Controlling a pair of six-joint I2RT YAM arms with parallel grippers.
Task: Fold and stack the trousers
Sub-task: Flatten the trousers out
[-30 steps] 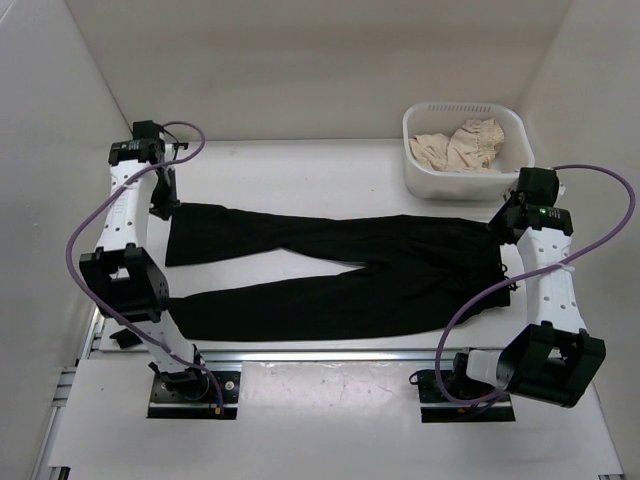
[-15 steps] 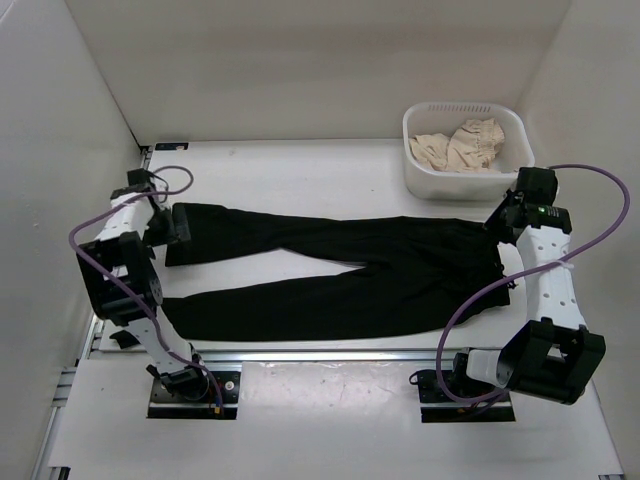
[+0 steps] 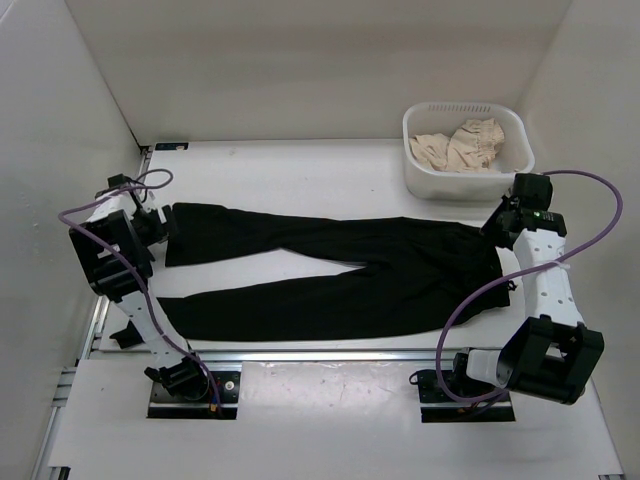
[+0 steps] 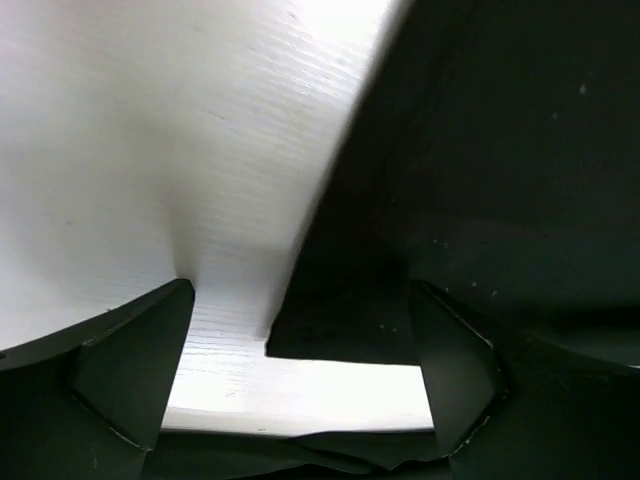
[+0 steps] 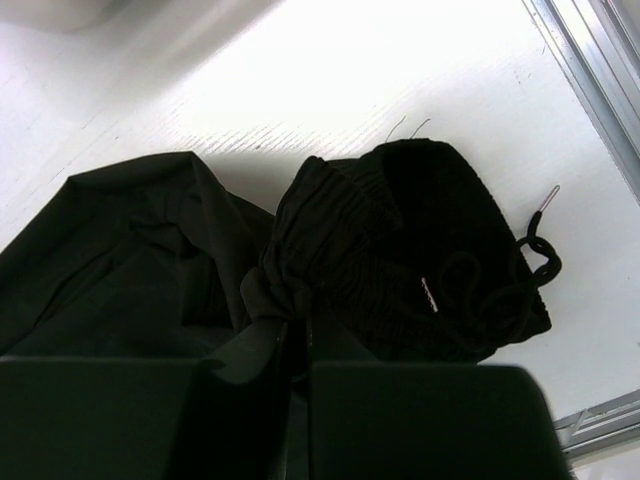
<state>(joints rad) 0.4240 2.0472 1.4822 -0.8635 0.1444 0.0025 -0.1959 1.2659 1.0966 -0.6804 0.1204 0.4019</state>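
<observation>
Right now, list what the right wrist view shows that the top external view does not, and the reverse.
Right wrist only: the ribbed waistband bunched into a lump, its drawstring trailing loose, and the right gripper pinched shut on a fold of fabric.
Top external only: both legs spread flat toward the left, the left gripper at the far leg's hem, and the white basket holding a beige cloth.
Both: the black trousers on the white table.

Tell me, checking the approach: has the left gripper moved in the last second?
Yes. The left gripper has moved down and slightly nearward, at the far-leg cuff of the unmoved trousers.
</observation>
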